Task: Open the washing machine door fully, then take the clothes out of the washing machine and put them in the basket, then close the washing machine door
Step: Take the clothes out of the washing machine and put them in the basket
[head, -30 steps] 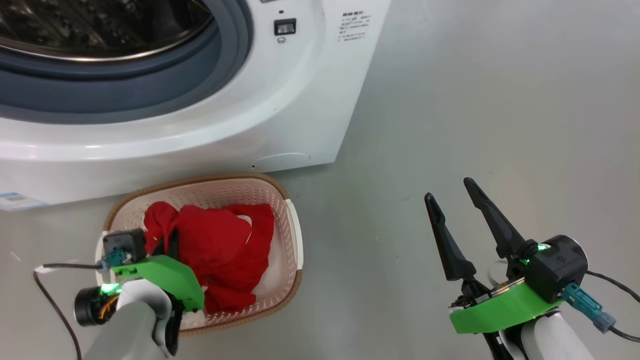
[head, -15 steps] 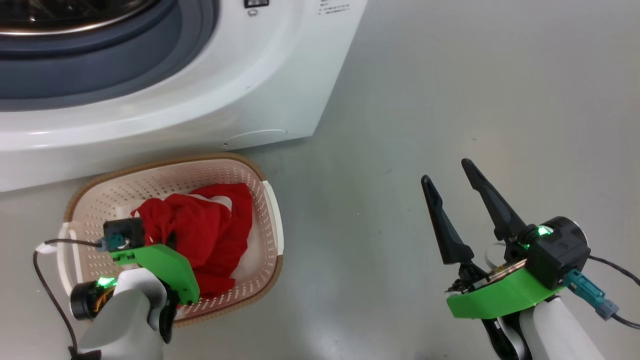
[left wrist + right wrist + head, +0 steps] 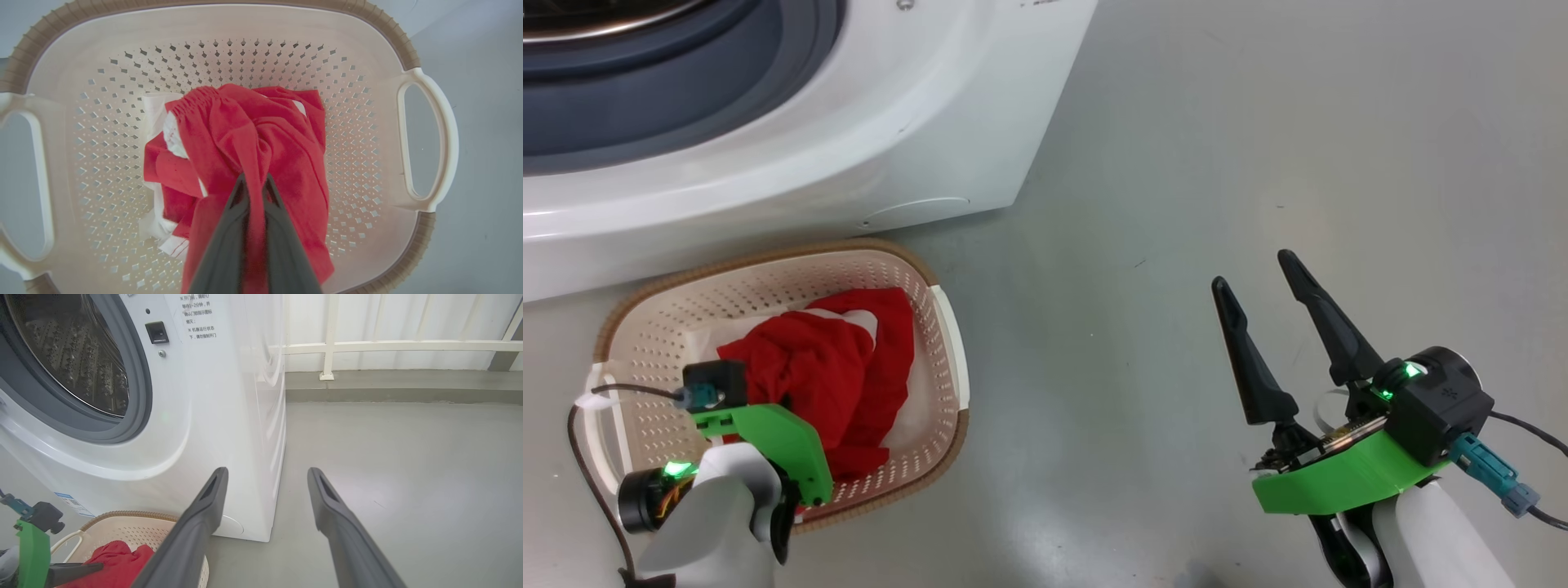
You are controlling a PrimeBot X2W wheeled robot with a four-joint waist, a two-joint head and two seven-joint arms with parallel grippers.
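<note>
The basket (image 3: pixel 245 24) stands on the grey floor (image 3: pixel 1258 122) just in front of the washing machine (image 3: pixel 849 122), below its round mouth. It is an oval cream plastic tub with rows of small diamond-shaped holes through its walls and bottom. It has a ribbed brown rim and a white loop handle (image 3: pixel 429 139) at each short end.

Inside it lies a crumpled heap of red clothes (image 3: pixel 286 143), soft matte fabric with a gathered elastic hem (image 3: pixel 196 98) on top. A white cloth (image 3: pixel 152 228) shows from under the red at the heap's edge, low against the basket bottom. The heap covers the middle of the bottom, with bare perforated plastic all around it.

The left end effector (image 3: pixel 255 181) hangs over the basket and points down into it. Its two dark fingers are pressed together on a fold of the red clothes, which runs up between them and drapes to both sides. The right end effector (image 3: pixel 1254 269) is well apart from the basket, over bare floor to the machine's right. Its long tapered black fingers are spread wide and grip nothing.

On the washing machine, a smooth grey rubber ring (image 3: pixel 141 396) frames the steel drum (image 3: pixel 73 355), whose visible wall is shiny metal with rows of holes. The cabinet is glossy white, with a small black latch slot (image 3: pixel 156 332) beside the ring. A white railing (image 3: pixel 367 346) runs along the far edge of the floor.
</note>
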